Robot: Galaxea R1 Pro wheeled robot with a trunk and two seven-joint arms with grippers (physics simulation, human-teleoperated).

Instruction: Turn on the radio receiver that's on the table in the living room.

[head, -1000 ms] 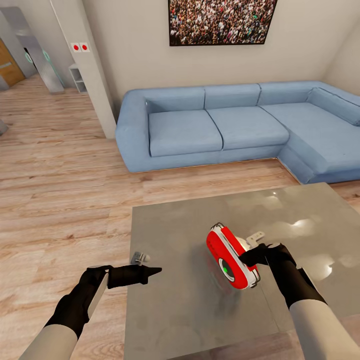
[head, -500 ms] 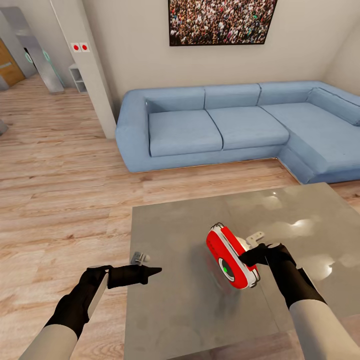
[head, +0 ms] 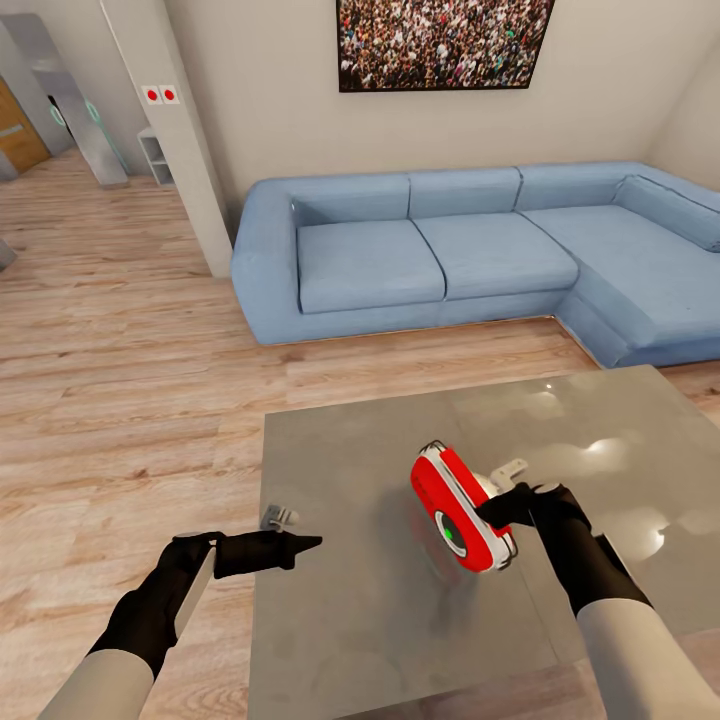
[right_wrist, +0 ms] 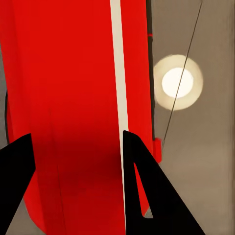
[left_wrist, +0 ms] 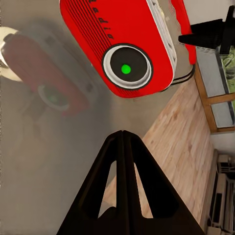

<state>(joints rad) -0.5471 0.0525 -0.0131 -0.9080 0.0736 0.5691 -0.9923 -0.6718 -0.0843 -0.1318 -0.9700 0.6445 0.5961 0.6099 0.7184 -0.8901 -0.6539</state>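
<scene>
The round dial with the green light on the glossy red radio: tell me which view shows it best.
The left wrist view: the round black dial faces the camera, large and unobstructed, on the glossy red radio. The head view shows the dial small and at a slant. The right wrist view shows the radio's red side.

1. A light wood plank floor (head: 130, 350) fills the left and middle of the frame.
2. A blue L-shaped sofa (head: 470, 255) stands against the beige wall (head: 270, 90) across the upper right, its corner section running down the right edge.
3. A framed crowd photo (head: 440, 42) hangs above the sofa, cut off by the top edge.
4. A pale pillar (head: 175, 130) in the upper left carries two red-dotted switches (head: 160, 95) (side by side).
5. A small white shelf unit (head: 155, 158) sits behind the pillar.
</scene>
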